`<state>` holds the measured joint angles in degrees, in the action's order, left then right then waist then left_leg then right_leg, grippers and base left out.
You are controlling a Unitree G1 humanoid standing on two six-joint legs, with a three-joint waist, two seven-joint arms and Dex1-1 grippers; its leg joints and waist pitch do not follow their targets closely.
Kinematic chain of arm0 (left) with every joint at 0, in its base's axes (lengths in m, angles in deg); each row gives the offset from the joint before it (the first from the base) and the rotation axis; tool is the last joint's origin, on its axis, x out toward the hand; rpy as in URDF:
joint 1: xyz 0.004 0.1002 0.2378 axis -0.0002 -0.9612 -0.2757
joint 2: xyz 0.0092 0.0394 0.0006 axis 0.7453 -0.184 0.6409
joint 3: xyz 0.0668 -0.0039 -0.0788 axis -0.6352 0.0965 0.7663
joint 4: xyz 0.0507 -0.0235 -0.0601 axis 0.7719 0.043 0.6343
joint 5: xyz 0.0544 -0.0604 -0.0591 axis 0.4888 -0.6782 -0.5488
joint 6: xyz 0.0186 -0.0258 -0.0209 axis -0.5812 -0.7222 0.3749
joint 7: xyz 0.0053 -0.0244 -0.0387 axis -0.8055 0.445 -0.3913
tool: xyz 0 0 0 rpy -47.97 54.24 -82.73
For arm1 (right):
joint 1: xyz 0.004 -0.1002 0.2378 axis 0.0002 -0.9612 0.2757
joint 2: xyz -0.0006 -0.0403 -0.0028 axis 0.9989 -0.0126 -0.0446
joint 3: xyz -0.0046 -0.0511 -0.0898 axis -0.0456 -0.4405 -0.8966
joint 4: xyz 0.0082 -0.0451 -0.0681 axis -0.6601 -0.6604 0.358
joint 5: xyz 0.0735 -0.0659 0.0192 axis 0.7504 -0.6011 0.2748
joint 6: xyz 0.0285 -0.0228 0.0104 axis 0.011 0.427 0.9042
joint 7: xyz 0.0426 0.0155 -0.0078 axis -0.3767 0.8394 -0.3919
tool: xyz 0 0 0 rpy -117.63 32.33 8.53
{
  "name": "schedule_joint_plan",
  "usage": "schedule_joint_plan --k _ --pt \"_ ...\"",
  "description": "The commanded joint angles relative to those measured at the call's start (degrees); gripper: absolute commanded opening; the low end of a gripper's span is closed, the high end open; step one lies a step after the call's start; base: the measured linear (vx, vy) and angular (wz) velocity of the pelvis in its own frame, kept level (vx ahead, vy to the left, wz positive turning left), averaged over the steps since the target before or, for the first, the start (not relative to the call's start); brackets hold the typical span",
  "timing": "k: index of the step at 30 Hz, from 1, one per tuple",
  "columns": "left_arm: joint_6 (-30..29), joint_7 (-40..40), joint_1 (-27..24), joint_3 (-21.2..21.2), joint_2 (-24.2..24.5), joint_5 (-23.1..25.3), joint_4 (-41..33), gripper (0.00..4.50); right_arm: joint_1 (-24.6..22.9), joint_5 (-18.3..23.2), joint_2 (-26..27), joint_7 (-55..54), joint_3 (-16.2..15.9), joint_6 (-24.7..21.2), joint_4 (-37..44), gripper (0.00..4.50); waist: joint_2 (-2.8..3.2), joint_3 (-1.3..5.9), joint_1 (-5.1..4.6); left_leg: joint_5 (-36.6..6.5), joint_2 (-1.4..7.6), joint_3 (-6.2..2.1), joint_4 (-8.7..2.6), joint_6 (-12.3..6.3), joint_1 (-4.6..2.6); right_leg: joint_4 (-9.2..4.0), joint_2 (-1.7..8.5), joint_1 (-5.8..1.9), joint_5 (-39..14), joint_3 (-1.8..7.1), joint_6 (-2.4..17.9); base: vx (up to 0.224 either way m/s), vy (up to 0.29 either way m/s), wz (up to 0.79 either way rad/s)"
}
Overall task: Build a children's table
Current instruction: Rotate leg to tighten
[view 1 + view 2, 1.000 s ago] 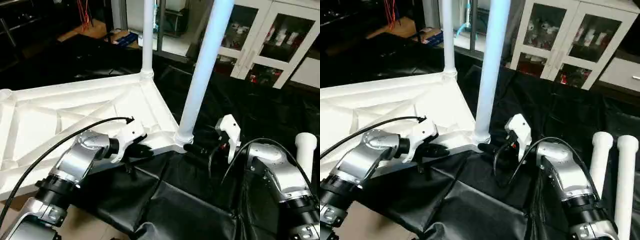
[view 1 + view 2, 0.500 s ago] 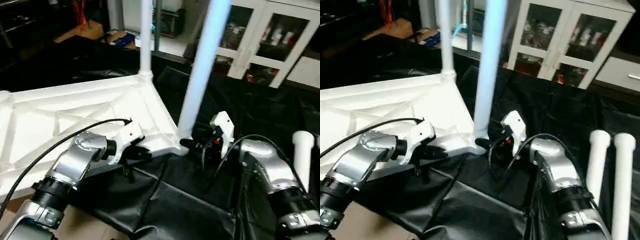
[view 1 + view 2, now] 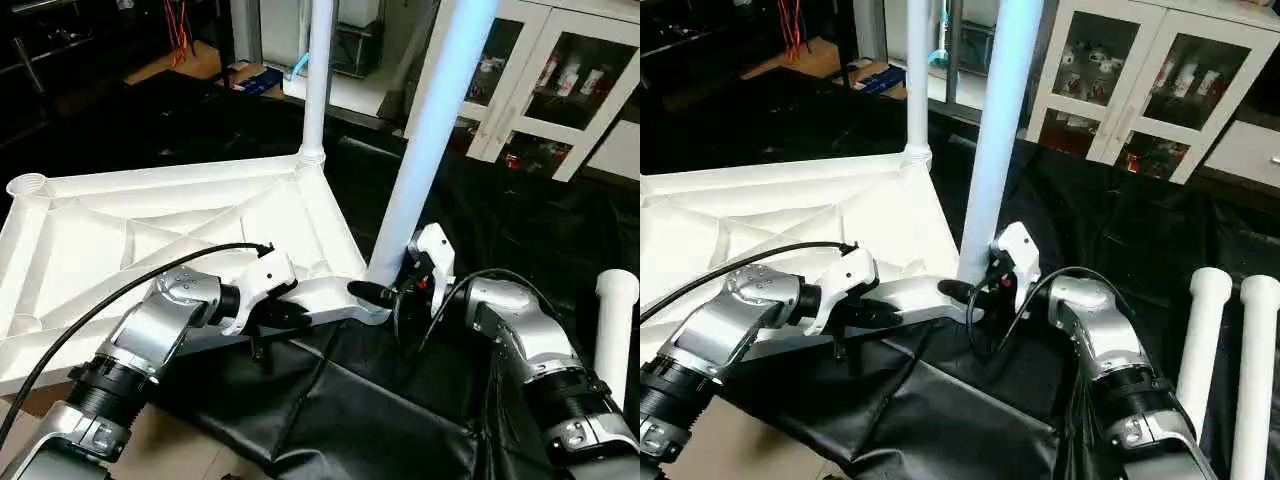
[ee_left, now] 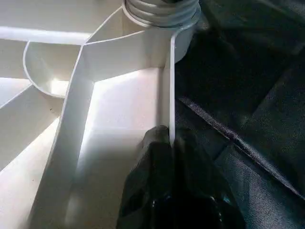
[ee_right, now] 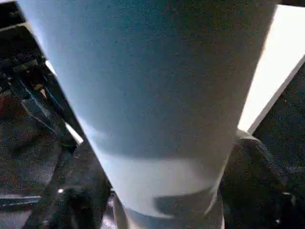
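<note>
The children's table lies upside down: its white tabletop shows its ribbed underside. One white leg stands in the far corner socket, and a second leg stands in the near corner socket. My left gripper is shut on the tabletop's thin near rim, a little left of that near socket. My right gripper is open at the base of the near leg. One black finger stands on each side of the tube, close against it.
Two loose white legs lie on the black cloth at the right. A white glass-door cabinet stands behind. The tabletop's far left corner socket is empty. My left arm's black cable runs over the tabletop.
My right gripper has moved left from beside the near leg to straddle its base. The left gripper has kept its grip on the rim. The camera has shifted.
</note>
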<state>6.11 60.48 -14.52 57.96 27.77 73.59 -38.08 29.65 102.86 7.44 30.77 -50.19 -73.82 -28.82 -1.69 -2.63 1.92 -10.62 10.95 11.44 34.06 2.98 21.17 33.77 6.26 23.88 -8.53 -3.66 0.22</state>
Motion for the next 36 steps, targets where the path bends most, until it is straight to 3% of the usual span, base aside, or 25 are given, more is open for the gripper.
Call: schedule_joint_plan --k 1,13,14,25,28,29,31,33,36 --pt "-0.03 1.32 -0.63 -1.44 -0.64 -0.73 -1.41 0.00 1.18 -1.06 -0.87 0.99 0.43 0.92 -0.38 3.55 -0.14 3.69 -0.12 -12.95 2.01 -0.72 -4.23 -1.56 -0.77 -3.11 1.65 -2.66 -13.84 2.07 12.28 0.000 0.000 0.00" --pt "0.13 1.47 -0.53 -1.67 -0.43 -0.66 -1.32 0.00 0.91 -0.51 -3.13 3.68 0.69 0.70 -0.05 3.55 -0.15 3.69 -0.07 -13.50 2.00 -0.74 -4.16 -1.80 -0.70 -3.20 1.64 -2.69 -14.62 2.03 12.33 0.000 0.000 0.00" --pt "0.13 1.47 -0.52 -1.67 -0.44 -0.66 -1.32 0.00 0.91 -0.48 -3.14 3.73 0.71 0.68 -0.07 3.27 -0.16 3.69 -0.07 -13.63 1.99 -0.74 -4.15 -1.81 -0.71 -3.23 1.62 -2.69 -14.75 2.02 12.30 0.000 0.000 0.00" --pt "0.10 1.61 -0.14 -1.71 -0.35 -0.67 -0.89 0.00 0.40 0.17 -1.86 4.06 0.28 0.38 0.29 2.35 -0.04 3.74 -0.08 -13.63 2.00 -0.79 -4.16 -1.65 -0.71 -3.13 1.62 -2.72 -14.11 2.01 12.57 0.000 0.000 0.00" --pt "-1.79 -0.48 0.17 -1.59 -0.72 0.20 -0.53 0.00 0.26 -3.71 -0.47 -4.00 0.21 -0.09 -2.15 2.24 -0.02 3.55 -0.21 -14.36 1.96 -0.81 -4.29 -1.02 -0.64 -3.26 1.60 -2.60 -15.57 2.01 12.09 0.000 0.000 0.00" --pt "-2.01 -0.81 0.27 -1.56 -0.84 0.32 -0.41 0.00 0.32 -4.27 -0.29 -5.21 0.18 -0.12 -2.57 2.15 -0.03 3.44 -0.36 -15.92 1.92 -0.89 -4.41 -0.41 -0.68 -3.49 1.60 -2.52 -17.97 1.98 11.43 0.000 0.000 0.00" --pt "-4.60 -6.36 1.71 -0.67 -3.31 1.87 1.68 0.00 0.58 -8.13 2.68 -19.04 1.32 -3.10 -5.96 2.13 0.01 3.04 -0.95 -18.95 1.83 -1.04 -4.65 1.45 -0.81 -4.11 1.52 -2.00 -23.36 1.99 9.56 0.000 0.000 0.00" --pt "-7.35 -13.50 3.45 0.96 -6.70 3.27 4.17 0.00 0.75 -10.11 6.41 -34.74 4.57 -5.69 -8.41 2.09 0.05 3.09 -1.50 -21.78 1.73 -1.45 -4.71 3.41 -1.27 -4.52 1.61 -1.68 -27.80 1.76 8.09 -0.025 -0.001 0.00" --pt "-8.95 -23.49 6.12 3.29 -12.13 4.71 7.94 0.00 0.30 -10.21 12.21 -53.10 9.99 -4.13 -10.52 2.05 -0.05 3.11 -2.24 -26.05 1.44 -1.69 -4.53 4.28 -1.69 -5.51 1.44 -0.93 -31.96 1.35 5.10 -0.035 0.005 0.00"
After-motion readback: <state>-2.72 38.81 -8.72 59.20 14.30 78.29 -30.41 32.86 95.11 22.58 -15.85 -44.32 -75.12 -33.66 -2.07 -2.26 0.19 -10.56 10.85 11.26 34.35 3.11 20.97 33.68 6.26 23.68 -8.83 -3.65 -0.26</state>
